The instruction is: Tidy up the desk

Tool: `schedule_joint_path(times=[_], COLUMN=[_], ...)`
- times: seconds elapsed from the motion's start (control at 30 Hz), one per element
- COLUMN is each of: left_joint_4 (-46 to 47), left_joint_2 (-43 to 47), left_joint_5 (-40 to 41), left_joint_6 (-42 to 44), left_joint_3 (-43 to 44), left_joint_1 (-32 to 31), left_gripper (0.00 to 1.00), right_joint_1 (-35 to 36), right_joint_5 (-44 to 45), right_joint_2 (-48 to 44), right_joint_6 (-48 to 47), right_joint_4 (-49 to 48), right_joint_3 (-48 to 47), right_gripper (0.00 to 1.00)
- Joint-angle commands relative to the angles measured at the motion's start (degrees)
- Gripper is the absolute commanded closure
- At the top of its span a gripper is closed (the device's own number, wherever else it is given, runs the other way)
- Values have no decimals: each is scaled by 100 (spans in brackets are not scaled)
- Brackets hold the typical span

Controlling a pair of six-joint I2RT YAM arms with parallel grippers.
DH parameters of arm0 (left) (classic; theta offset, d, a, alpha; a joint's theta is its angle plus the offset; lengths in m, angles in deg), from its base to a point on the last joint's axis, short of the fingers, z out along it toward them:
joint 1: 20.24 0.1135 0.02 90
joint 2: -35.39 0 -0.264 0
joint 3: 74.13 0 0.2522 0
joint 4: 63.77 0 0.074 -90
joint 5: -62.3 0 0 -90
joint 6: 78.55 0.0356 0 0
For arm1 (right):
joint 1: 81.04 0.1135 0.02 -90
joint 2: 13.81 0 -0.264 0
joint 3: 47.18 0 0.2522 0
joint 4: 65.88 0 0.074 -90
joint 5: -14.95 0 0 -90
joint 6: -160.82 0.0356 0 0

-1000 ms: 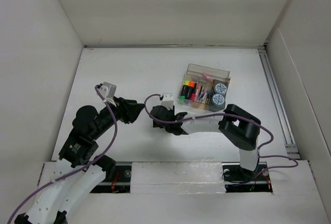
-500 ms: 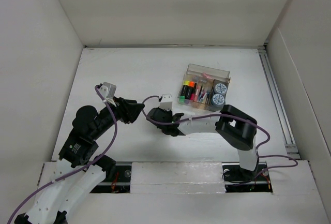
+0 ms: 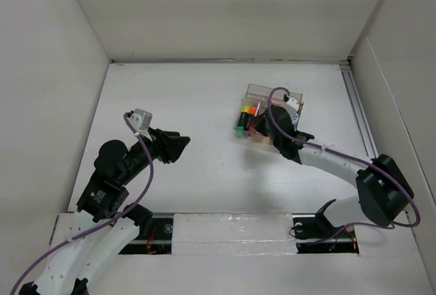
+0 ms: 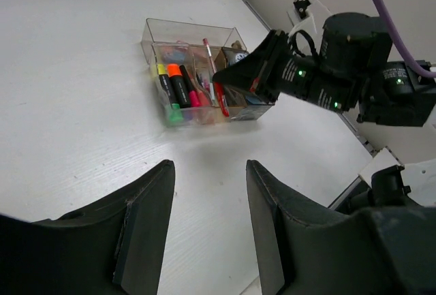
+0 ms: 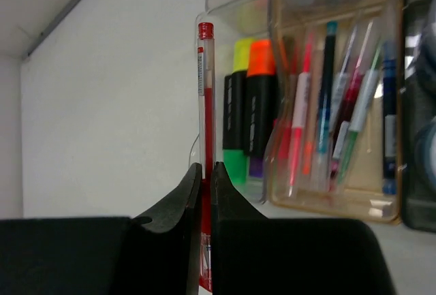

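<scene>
Two arms: mounted at the near edge of the tabletop (image 3: 191, 97), the left one on the left, the right one stretched toward the far right.
Tabletop edges: closed in by white panel walls (image 3: 61, 43) on the left, far and right sides; a metal rail (image 3: 361, 118) is seen along the right edge.
Organizer (image 3: 257, 91): a clear compartmented box, set on the right half of the tabletop, apart from the far wall.
Open room: bare white surface is seen left of the organizer, between it and the left end effector (image 4: 210, 169).
Left end effector: its fingers are partly open and nothing is held.
Right end effector (image 5: 206, 170): pinched narrowly on a red pen (image 5: 205, 84), at the organizer's near left side.
Red pen: gripped near its middle, one end standing out ahead of the fingers beside the yellow and orange highlighters (image 5: 245, 97); contact with the organizer cannot be told.
</scene>
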Motion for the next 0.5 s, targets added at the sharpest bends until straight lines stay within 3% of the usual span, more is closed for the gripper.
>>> schedule_joint_path(times=[0.0, 0.2, 0.47], left_joint_4=[247, 229, 238], left_joint_2=[-5, -5, -66], left_joint_5=[-64, -64, -81], left_joint_6=[43, 52, 61], left_joint_3=[79, 70, 88], left_joint_1=[17, 17, 17], left_gripper=[57, 57, 57], right_joint_1=[-896, -1681, -2016], right_joint_5=[-1010, -1453, -1752], right_joint_2=[-105, 219, 702], right_joint_6=[272, 308, 308], right_joint_4=[-806, -940, -1046], right_joint_3=[332, 218, 104], right_gripper=[100, 100, 100])
